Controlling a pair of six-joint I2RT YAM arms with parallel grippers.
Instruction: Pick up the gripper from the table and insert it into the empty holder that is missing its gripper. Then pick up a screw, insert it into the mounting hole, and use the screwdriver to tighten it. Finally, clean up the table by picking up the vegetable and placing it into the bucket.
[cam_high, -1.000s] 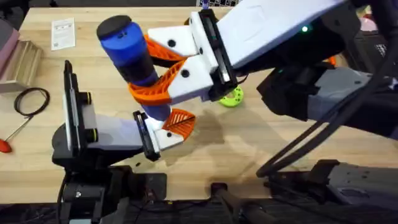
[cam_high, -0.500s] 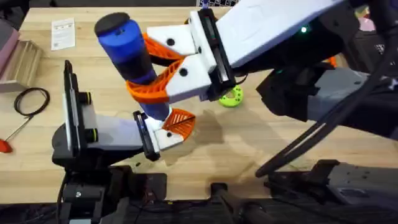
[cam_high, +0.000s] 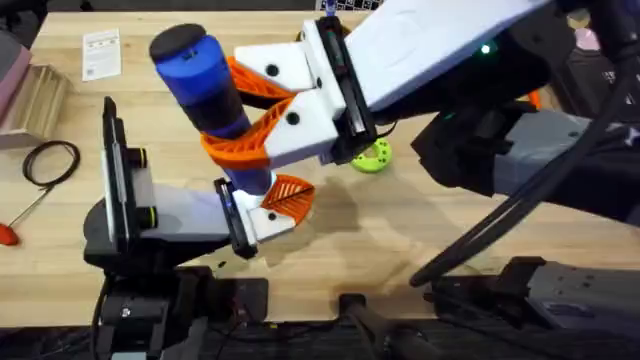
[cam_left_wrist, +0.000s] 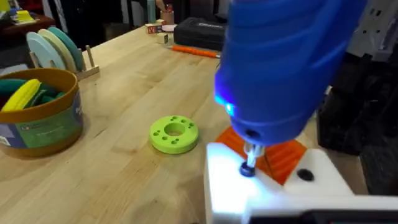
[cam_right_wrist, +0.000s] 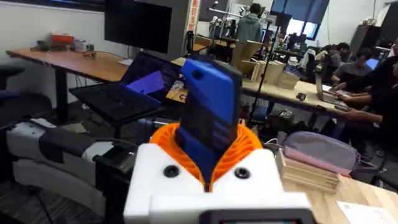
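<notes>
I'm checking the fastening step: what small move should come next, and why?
Probably keep the screwdriver pressed down and driving: its tip sits on a screw in the white holder, its blue light is on, and the right gripper clamps it upright.

A light wooden bench (cam_high: 420, 230) fills the foreground. Behind it stand long desks (cam_right_wrist: 74, 62), a dark monitor (cam_right_wrist: 146, 28) and bright windows (cam_right_wrist: 311, 12).

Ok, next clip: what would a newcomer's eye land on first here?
The thick blue screwdriver, clamped upright in the right gripper at table centre, its metal tip down on the white holder beside the orange gripper. Next, the bright-green disc just beyond, and the bucket with toy pieces inside.
</notes>
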